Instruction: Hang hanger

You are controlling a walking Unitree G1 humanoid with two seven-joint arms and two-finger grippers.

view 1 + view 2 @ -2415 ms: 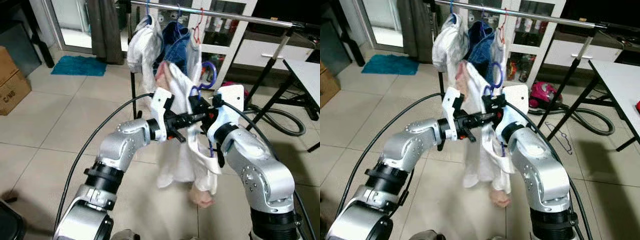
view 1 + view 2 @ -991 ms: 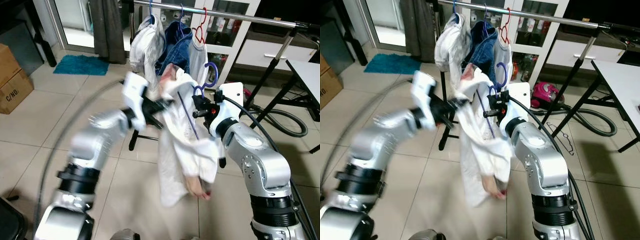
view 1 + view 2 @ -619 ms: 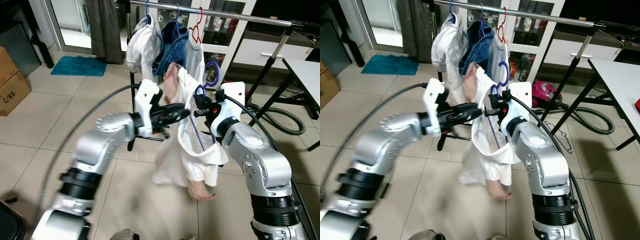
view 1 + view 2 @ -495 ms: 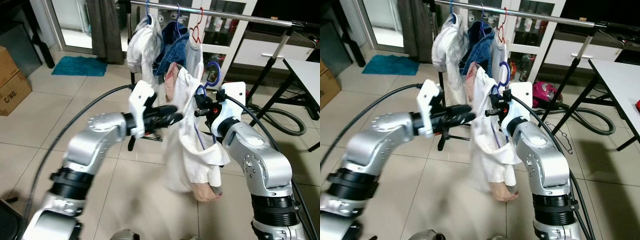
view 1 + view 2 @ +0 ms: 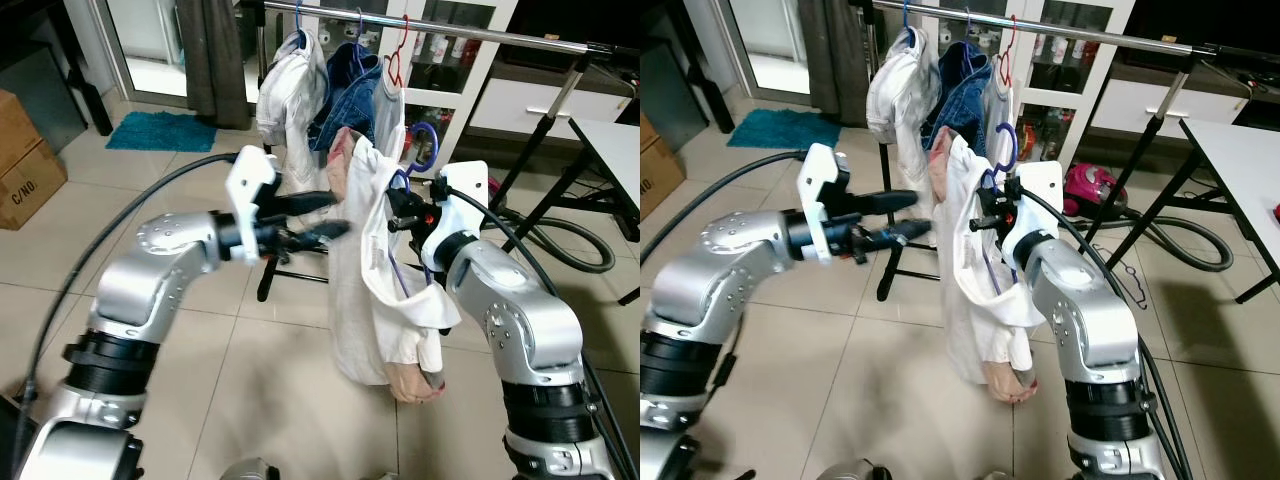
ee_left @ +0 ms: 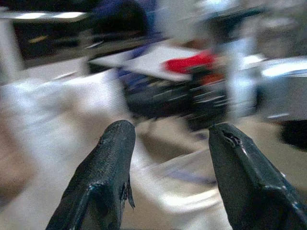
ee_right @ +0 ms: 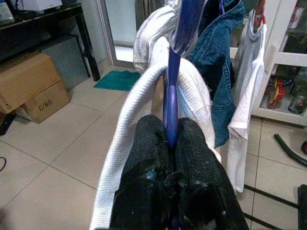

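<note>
Cardboard box: side print "C/NO." legible; no other readable text.

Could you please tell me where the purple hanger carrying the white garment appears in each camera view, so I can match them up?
Left eye view: purple hanger, hook just above the right gripper.
Right eye view: hook at centre.
Right wrist view: its shaft rises from between the shut fingers.
Left wrist view: too blurred to tell.
Shared landmark: denim garment.

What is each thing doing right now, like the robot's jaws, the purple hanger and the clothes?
Left gripper: jaws open, holding nothing.
Right gripper: jaws shut on the purple hanger.
Purple hanger: held up, not yet on the rail.
White garment: draped on the purple hanger.
Rail: three garments hanging.
</note>
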